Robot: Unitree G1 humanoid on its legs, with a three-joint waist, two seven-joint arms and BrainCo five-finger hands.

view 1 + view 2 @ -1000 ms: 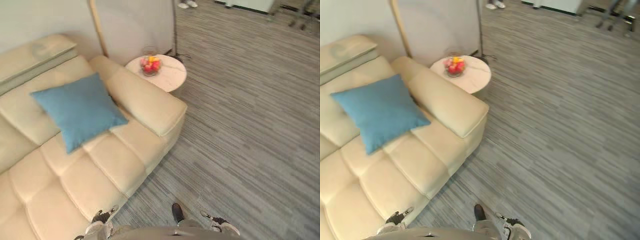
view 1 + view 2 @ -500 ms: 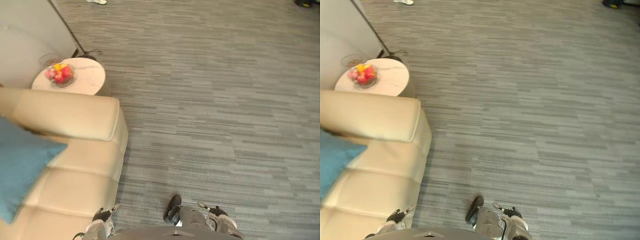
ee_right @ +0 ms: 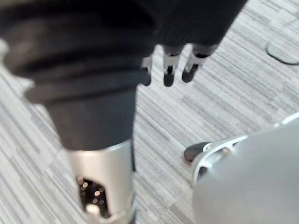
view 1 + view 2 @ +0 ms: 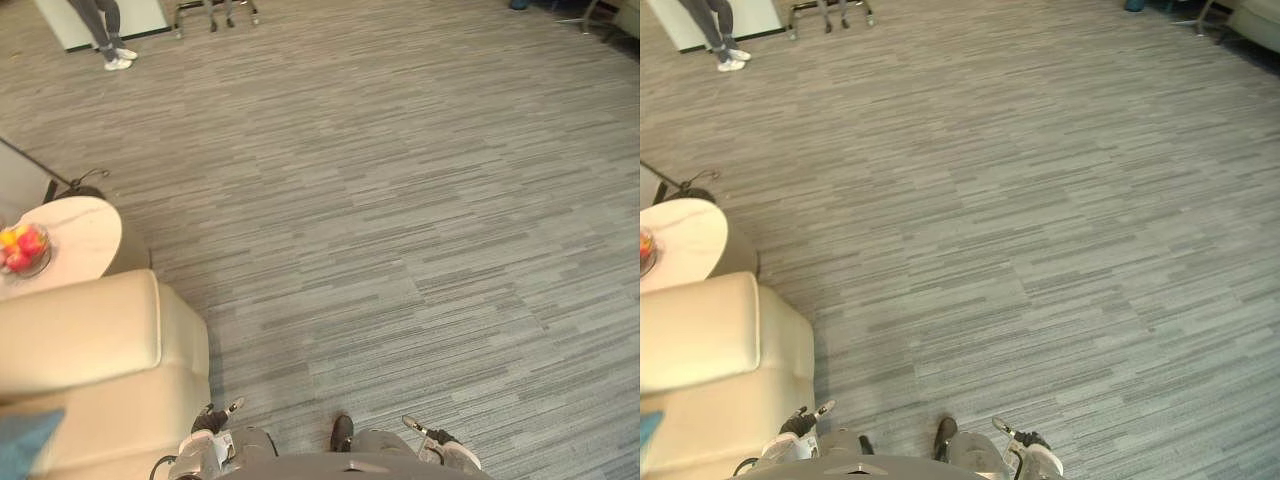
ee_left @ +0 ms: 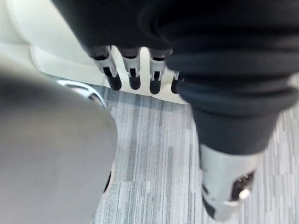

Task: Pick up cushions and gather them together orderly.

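Turn of the head, not of the furniture: left eye view swung within the last second off the sofa point(image 4: 120, 430) and out over open grey carpet point(image 4: 400, 200). Of the blue cushion point(image 4: 22, 442), a mere corner left at the lower left edge, lying on the sofa seat in front of the cream armrest point(image 4: 80, 330), untouched. Round side table point(image 4: 70, 225) with its fruit bowl point(image 4: 20, 250) just beyond the armrest; a person's legs point(image 4: 100, 25) far off at the top.

Right eye view: same swing, cushion down to a sliver at the left edge, sofa and table crowded to that side.

Left wrist view: left hand point(image 5: 156, 70) hanging near the sofa's base, fingers point(image 5: 112, 74) straight and relaxed, thumb point(image 5: 226, 186) apart, grasping nothing.

Right wrist view: right hand point(image 3: 169, 70) likewise slack above the carpet, nothing in it.

For the task, judged so: no cushion picked up yet, and now facing away from the one seen. Probably a search for other cushions or for a gathering spot; otherwise a turn back toward the sofa needed before any reach.
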